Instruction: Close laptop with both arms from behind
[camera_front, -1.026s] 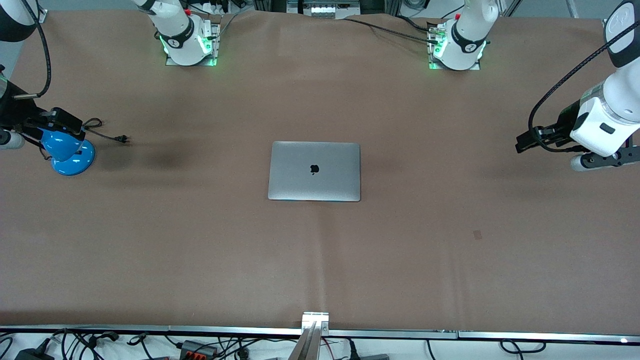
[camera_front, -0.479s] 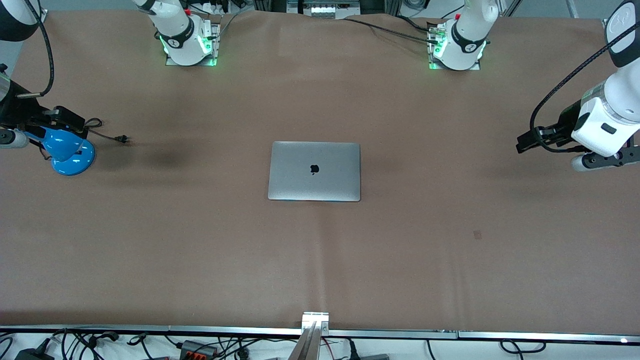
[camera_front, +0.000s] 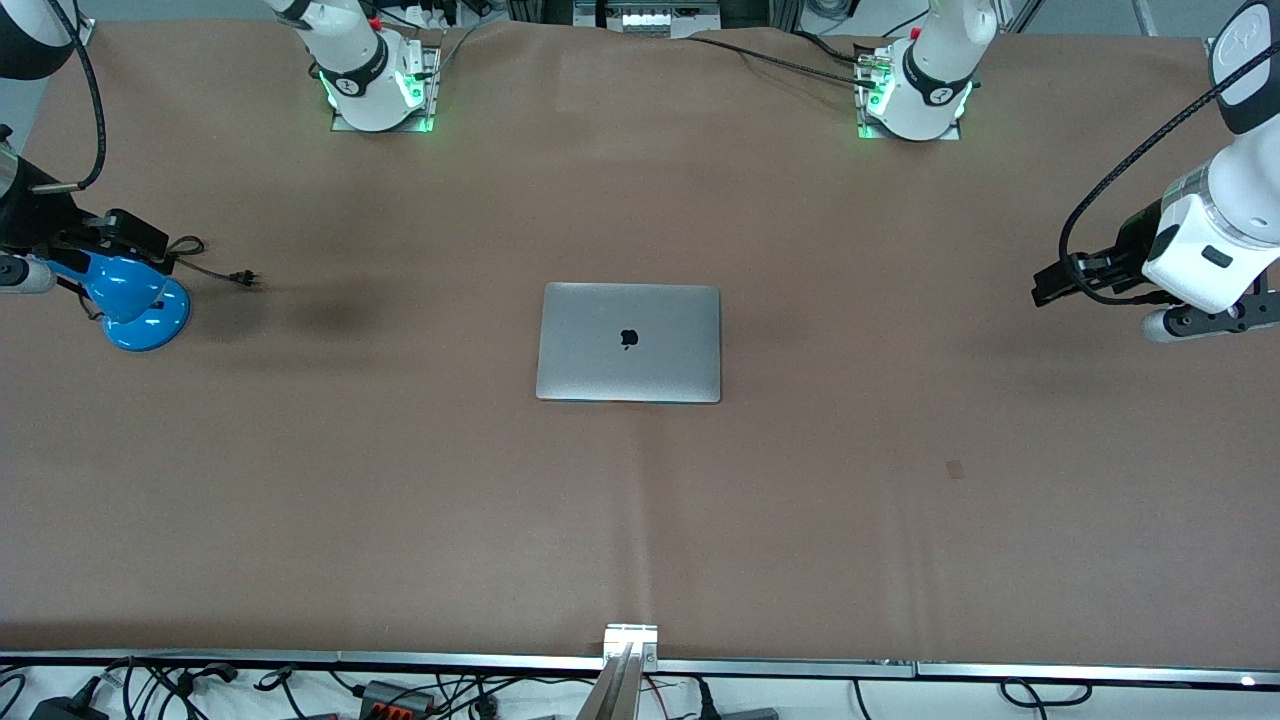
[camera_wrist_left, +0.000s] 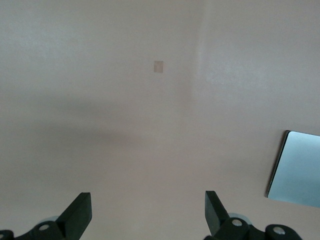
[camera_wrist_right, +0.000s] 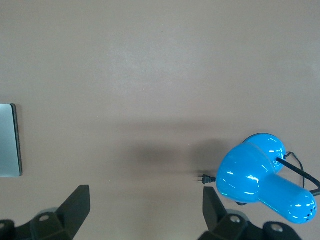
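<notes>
The laptop (camera_front: 628, 342) lies shut and flat in the middle of the table, silver lid up with the dark apple logo showing. Its edge shows in the left wrist view (camera_wrist_left: 297, 170) and in the right wrist view (camera_wrist_right: 9, 140). My left gripper (camera_wrist_left: 147, 207) is open and empty, up over bare table at the left arm's end, well away from the laptop. My right gripper (camera_wrist_right: 145, 202) is open and empty, over the table at the right arm's end, beside a blue appliance. Neither gripper touches the laptop.
A blue appliance (camera_front: 135, 300) with a black cord and plug (camera_front: 245, 279) sits at the right arm's end, also seen in the right wrist view (camera_wrist_right: 265, 175). A small tape patch (camera_front: 955, 468) marks the brown table cover. Both arm bases (camera_front: 375, 85) stand along the edge farthest from the front camera.
The right arm's hand has drawn slightly toward its end of the table. The left arm and the laptop have hardly moved.
</notes>
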